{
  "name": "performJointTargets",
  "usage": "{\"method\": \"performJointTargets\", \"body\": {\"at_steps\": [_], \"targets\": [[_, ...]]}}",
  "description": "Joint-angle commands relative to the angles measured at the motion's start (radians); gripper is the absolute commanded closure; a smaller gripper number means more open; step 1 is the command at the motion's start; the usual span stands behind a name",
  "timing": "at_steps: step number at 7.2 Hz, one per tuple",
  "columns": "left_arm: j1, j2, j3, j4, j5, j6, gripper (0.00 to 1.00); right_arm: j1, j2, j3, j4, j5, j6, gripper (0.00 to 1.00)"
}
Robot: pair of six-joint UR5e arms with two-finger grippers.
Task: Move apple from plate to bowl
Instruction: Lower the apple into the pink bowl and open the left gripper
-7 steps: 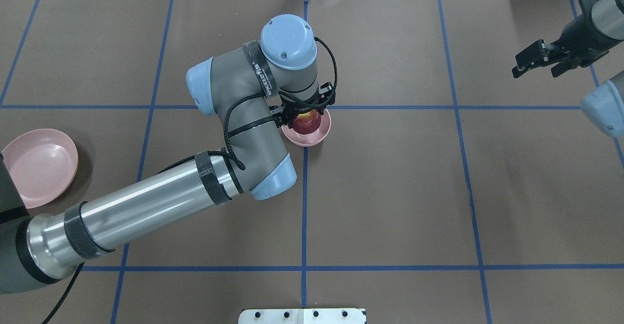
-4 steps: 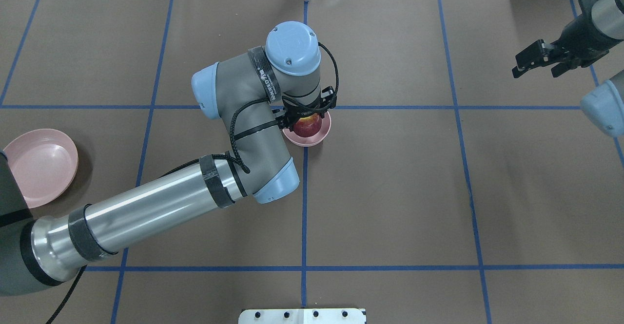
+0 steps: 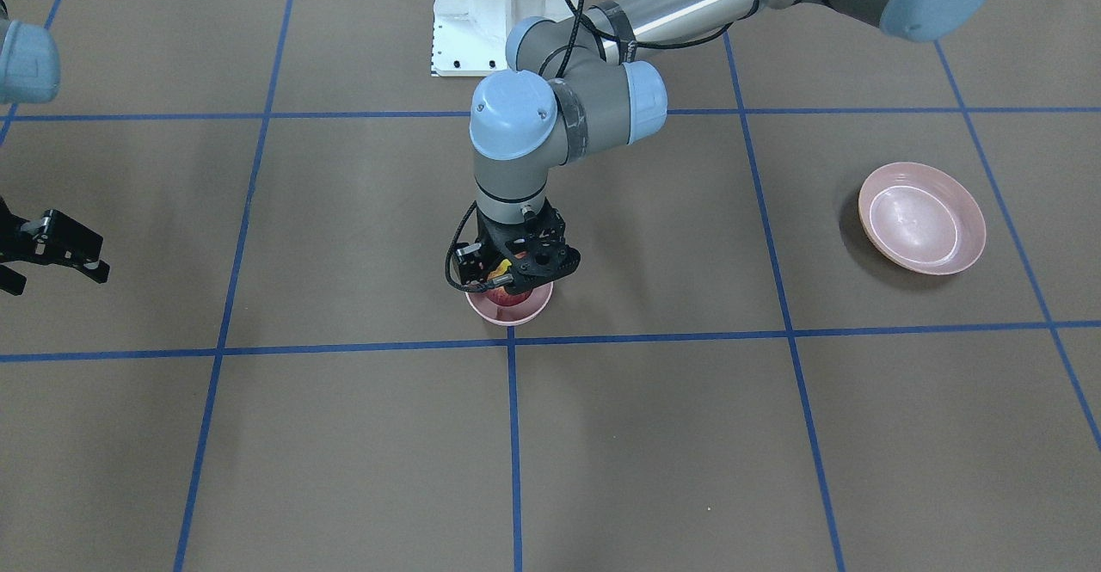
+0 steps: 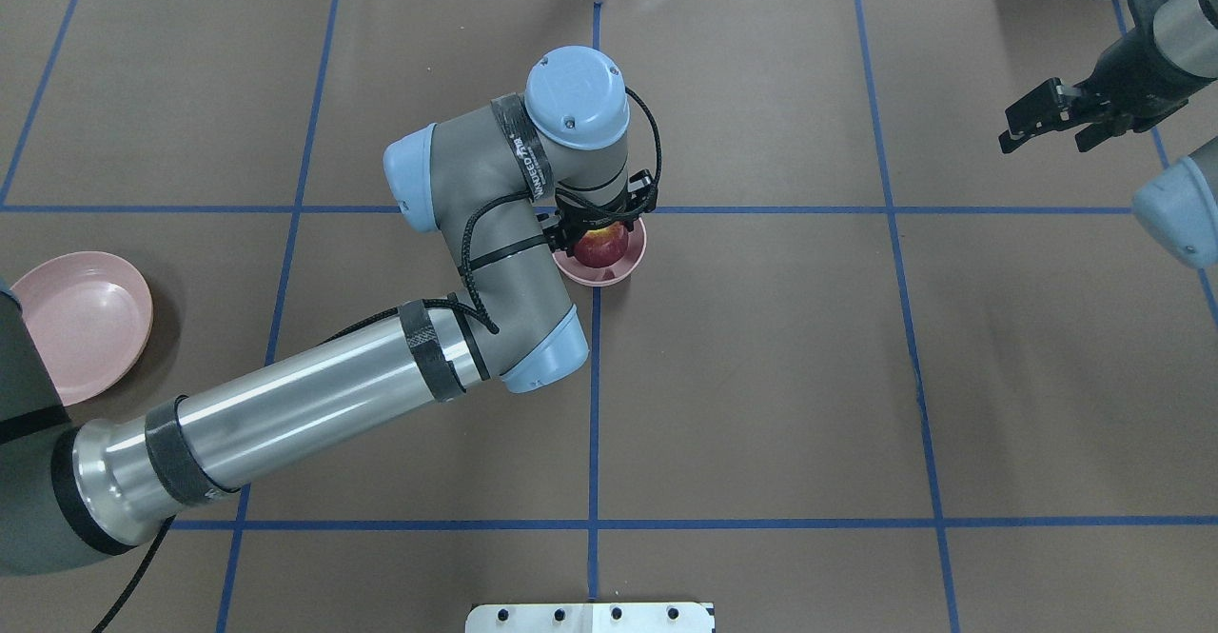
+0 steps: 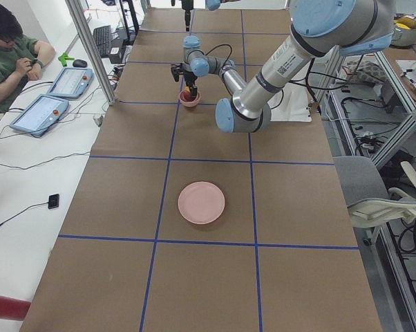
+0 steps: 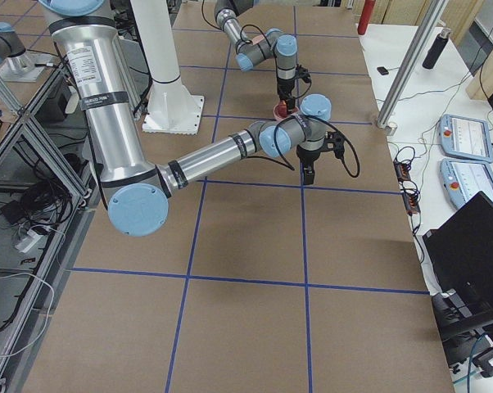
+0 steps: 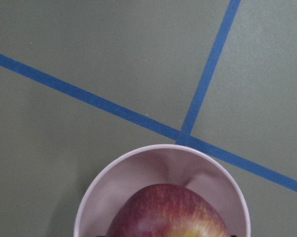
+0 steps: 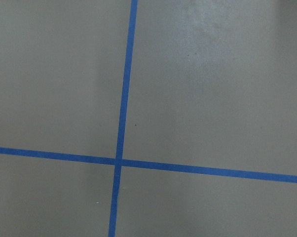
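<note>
Pinches with the left gripper (image 3: 514, 275) the small dark-red apple (image 4: 599, 248) from two sides, at the mouth of the small deep pale-pink bowl (image 4: 618, 276), just beside a crossing of blue tape lines (image 4: 761, 209) on the brown table (image 4: 761, 376). Hides most of the finger contact under the grey wrist and, in the left wrist view, cuts the apple off at the bottom edge. Shows the wide shallow pale-pink plate (image 4: 81, 324) well apart, partly covered by the arm's elbow, and the right gripper (image 4: 1045, 133) far off with fingers spread.
</note>
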Motion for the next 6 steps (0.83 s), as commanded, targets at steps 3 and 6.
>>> {"method": "performJointTargets", "body": {"at_steps": [3, 6], "targets": [[0.002, 0.000, 0.006, -0.006, -0.002, 0.001, 1.00, 0.000, 0.000, 0.000, 0.000, 0.000, 0.000, 0.00], [0.002, 0.004, 0.011, -0.004, 0.000, 0.000, 0.52, 0.000, 0.000, -0.002, 0.000, 0.000, 0.000, 0.00]]}}
